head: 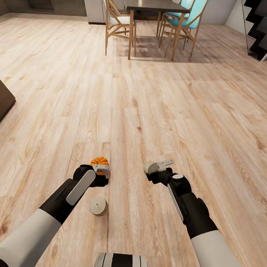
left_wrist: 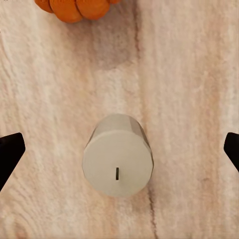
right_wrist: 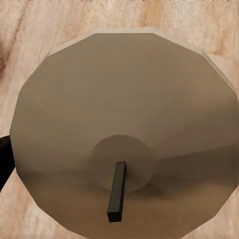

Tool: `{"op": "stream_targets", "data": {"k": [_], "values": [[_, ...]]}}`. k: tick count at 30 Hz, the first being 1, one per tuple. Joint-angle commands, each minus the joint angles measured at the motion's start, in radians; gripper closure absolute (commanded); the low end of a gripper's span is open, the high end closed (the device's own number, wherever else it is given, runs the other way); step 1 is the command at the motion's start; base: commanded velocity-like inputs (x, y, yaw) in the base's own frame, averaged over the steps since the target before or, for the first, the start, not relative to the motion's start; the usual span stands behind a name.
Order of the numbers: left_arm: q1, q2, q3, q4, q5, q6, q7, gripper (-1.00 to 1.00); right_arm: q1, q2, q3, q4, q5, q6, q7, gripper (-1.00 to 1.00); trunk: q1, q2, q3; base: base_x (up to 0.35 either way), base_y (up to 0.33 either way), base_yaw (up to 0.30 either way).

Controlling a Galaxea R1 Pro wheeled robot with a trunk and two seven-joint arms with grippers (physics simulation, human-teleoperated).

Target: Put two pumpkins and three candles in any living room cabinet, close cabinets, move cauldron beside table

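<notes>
Two candles: one point(head: 150, 167) gripped by right claw point(head: 159, 166) (other point(head: 98, 206) on floor).

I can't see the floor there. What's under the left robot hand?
A pale candle stands on the wood floor under the left gripper, wick up, beside an orange pumpkin. The candle's base is hidden.

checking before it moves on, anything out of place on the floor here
Yes: a candle stands and a pumpkin sits loose on the bare wood floor, mid-room, instead of in a cabinet. The right gripper grips a second candle. Nothing looks spilled or broken.
</notes>
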Motion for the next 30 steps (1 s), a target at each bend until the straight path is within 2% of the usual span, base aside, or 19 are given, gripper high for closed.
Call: {"op": "stream_targets", "data": {"k": [1,6,9,11,16,20,30], "values": [[0.000,0.000,0.000,0.000,0.000,-0.001,0.000,-1.00,0.000,-0.001,0.000,-0.004,-0.004,0.000,-0.001,1.00,0.000,0.000,0.000,0.000,0.000,0.000],[0.000,0.000,0.000,0.000,0.000,-0.002,0.000,-1.00,0.000,-0.008,-0.004,-0.014,-0.030,0.000,0.042,1.00,0.000,0.000,0.000,0.000,0.000,0.000],[0.000,0.000,0.000,0.000,0.000,-0.002,0.000,-1.00,0.000,-0.011,-0.018,-0.015,-0.077,-0.002,0.148,1.00,0.000,0.000,0.000,0.000,0.000,0.000],[0.000,0.000,0.000,0.000,0.000,-0.002,0.000,-1.00,0.000,-0.011,-0.053,-0.014,-0.096,-0.006,0.220,1.00,0.000,0.000,0.000,0.000,0.000,0.000],[0.000,-0.001,0.000,0.000,0.000,-0.002,0.000,-1.00,0.000,-0.010,-0.146,-0.012,-0.107,-0.010,0.326,1.00,0.000,0.000,0.000,0.000,0.000,0.000],[0.000,-0.001,-0.001,-0.002,0.000,-0.002,0.000,-1.00,0.000,-0.004,-0.171,-0.011,-0.108,-0.012,0.350,1.00,0.000,0.000,0.000,0.000,0.000,0.000],[0.000,-0.002,-0.001,-0.006,0.000,-0.002,0.000,-1.00,0.000,0.000,-0.176,-0.005,-0.106,-0.012,0.354,1.00,0.000,0.000,0.000,0.000,0.000,0.000]]}}
